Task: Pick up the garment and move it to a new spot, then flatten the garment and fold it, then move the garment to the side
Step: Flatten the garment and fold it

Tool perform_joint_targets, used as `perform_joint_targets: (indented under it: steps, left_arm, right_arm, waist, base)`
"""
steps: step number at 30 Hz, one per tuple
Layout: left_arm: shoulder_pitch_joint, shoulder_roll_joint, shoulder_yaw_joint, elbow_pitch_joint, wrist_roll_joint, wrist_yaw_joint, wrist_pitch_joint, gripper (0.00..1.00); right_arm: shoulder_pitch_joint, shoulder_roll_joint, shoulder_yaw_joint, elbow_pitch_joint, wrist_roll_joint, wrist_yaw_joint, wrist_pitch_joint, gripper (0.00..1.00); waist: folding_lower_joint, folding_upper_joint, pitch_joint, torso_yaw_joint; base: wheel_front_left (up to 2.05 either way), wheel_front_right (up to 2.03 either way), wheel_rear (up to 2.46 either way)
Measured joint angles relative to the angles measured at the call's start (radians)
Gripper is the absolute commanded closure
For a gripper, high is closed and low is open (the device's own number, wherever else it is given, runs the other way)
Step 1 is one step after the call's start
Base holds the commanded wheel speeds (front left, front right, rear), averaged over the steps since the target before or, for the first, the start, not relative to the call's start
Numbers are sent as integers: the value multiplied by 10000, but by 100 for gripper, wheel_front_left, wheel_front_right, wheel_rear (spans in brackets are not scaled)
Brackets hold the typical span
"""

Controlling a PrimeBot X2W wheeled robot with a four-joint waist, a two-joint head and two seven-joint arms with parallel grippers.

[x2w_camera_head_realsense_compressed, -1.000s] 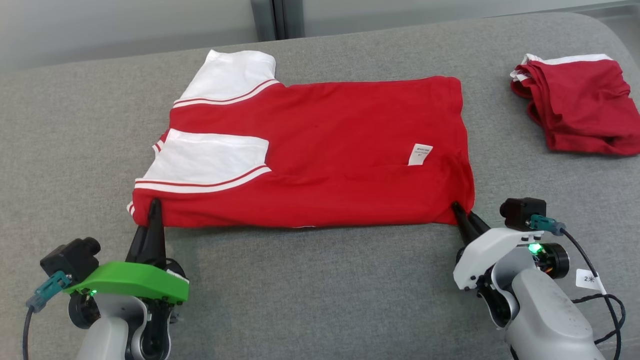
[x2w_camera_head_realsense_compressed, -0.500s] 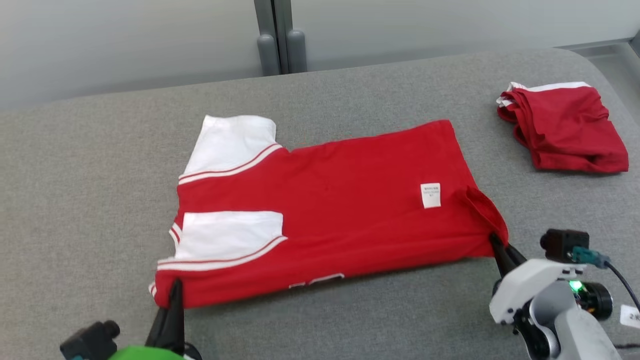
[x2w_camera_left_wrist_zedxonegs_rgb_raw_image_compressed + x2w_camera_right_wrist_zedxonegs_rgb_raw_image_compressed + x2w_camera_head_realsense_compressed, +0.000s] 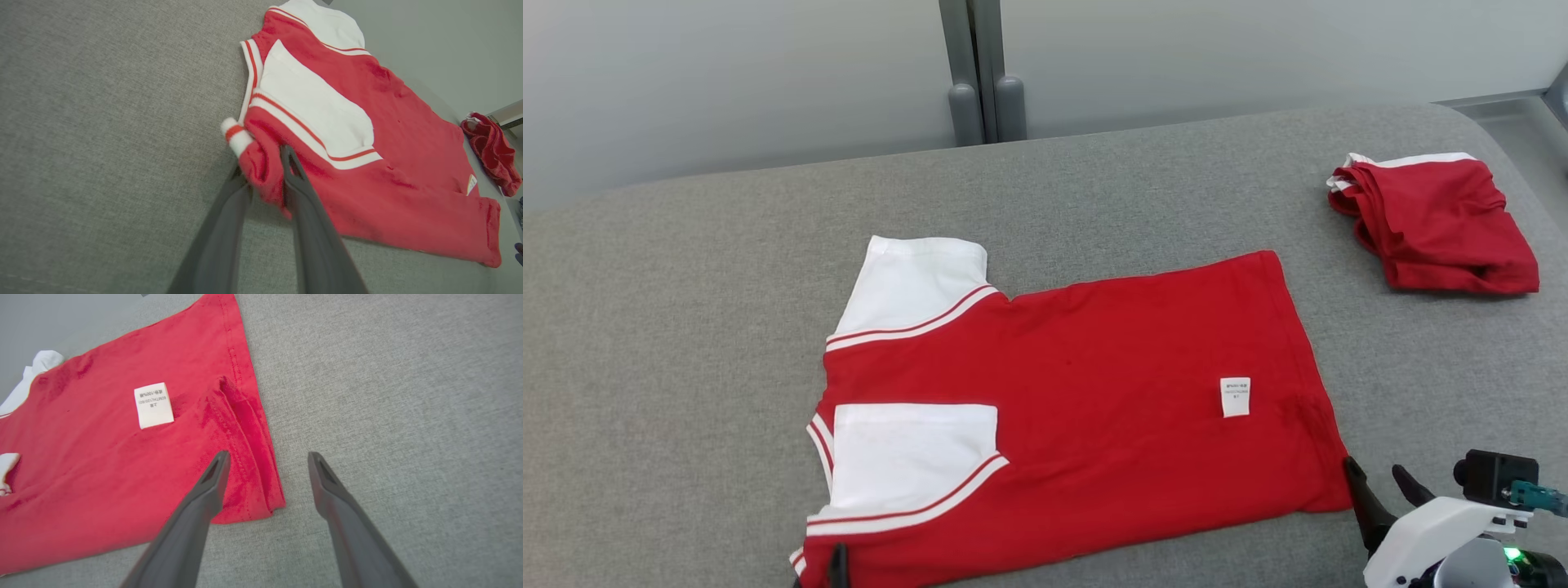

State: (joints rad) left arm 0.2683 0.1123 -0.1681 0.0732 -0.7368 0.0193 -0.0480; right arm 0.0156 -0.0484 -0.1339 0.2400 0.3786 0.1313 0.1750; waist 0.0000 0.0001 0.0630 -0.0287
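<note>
The garment point(image 3: 1094, 384), a red shirt with white sleeves and a white label point(image 3: 1235, 397), lies spread flat on the grey padded surface point(image 3: 686, 367). My right gripper point(image 3: 1376, 472) stands open just off the garment's near right hem corner. In the right wrist view the right gripper point(image 3: 267, 455) straddles that corner of the garment point(image 3: 102, 457) without touching it. My left gripper point(image 3: 833, 567) is at the near left corner. In the left wrist view the left gripper point(image 3: 263, 161) has its fingers parted, with a bunched fold of the garment point(image 3: 408, 134) between them.
A second red garment point(image 3: 1433, 224), folded, sits at the far right near the surface's rounded edge, and also shows in the left wrist view point(image 3: 492, 153). A pale wall with a dark post point(image 3: 980, 73) runs behind the surface.
The head camera has tilted, shifting the whole picture down. My right gripper has opened and let go of the hem corner. The left fingers have parted around their corner.
</note>
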Motion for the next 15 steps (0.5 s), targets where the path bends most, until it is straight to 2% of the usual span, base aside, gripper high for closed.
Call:
perform_joint_targets:
  steps: [7, 11, 15]
  left_arm:
    - [90, 447, 451, -453, 104, 238, -205, 0]
    - [-237, 1152, 506, -721, 679, 244, -128, 0]
    - [-1637, 1871, 263, -928, 1221, -81, 347, 0]
  right_arm:
    - [144, -2, -420, -527, -230, 2, -171, 0]
    - [16, -2, -451, -965, -560, 0, -257, 0]
    - [-495, -4, -245, -1358, -863, 0, -238, 0]
  waist:
    - [0, 0, 151, -124]
    - [0, 0, 248, -209]
    - [0, 0, 400, -273]
  base:
    - [0, 0, 0]
    - [0, 0, 0]
    - [0, 0, 0]
